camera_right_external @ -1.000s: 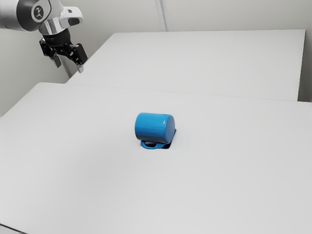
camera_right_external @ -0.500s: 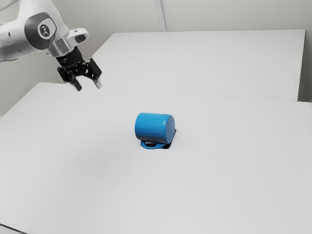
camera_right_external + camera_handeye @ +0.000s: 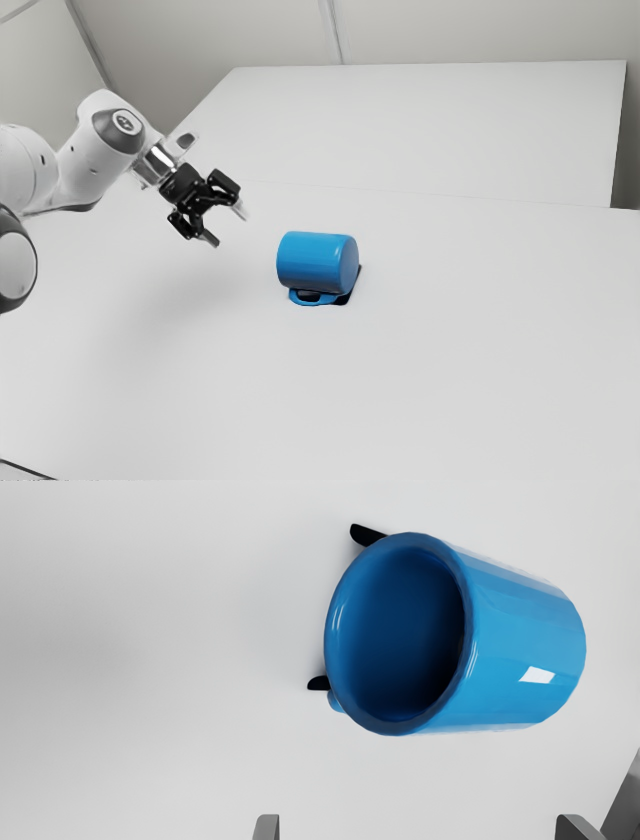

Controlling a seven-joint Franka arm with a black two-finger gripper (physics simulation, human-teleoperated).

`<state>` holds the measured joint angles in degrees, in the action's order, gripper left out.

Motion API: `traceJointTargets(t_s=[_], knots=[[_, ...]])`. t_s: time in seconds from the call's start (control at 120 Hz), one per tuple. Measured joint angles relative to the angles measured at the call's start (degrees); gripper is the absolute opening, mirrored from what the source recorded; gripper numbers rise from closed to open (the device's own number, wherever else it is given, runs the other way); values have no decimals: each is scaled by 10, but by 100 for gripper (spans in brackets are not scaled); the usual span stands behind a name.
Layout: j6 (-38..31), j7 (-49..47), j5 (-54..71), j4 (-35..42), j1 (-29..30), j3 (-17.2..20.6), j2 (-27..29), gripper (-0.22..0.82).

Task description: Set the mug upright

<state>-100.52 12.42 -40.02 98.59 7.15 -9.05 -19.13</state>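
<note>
In the exterior view my gripper (image 3: 229, 226) hangs in the air, tilted, on the exterior view's left of the blue mug (image 3: 316, 262), with a gap between them. The mug lies on its side, its closed base toward the exterior view's right and its handle low beside the table. In the wrist view the mug (image 3: 520, 645) turns its round mouth toward the camera, and part of the handle is hidden under the body. My gripper (image 3: 417, 827) is open, its two fingertips wide apart with nothing between them.
A thin black flat piece (image 3: 345, 298) lies under the mug and sticks out at its edges. The white table (image 3: 450, 380) spreads around it, with a second white surface (image 3: 430, 120) behind. A dark cable (image 3: 25, 468) crosses the near left corner.
My gripper has come down and toward the exterior view's right, nearer the mug, and the hand has tilted. More of the arm has entered the exterior view. The mug has stayed put.
</note>
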Motion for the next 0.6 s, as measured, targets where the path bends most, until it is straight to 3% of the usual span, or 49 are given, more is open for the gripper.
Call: traceJointTargets(t_s=[0.3,0.6], knots=[[-4,33,-131,-30,4,3,-85,60],[-18,51,-234,-23,-12,16,-110,60]])
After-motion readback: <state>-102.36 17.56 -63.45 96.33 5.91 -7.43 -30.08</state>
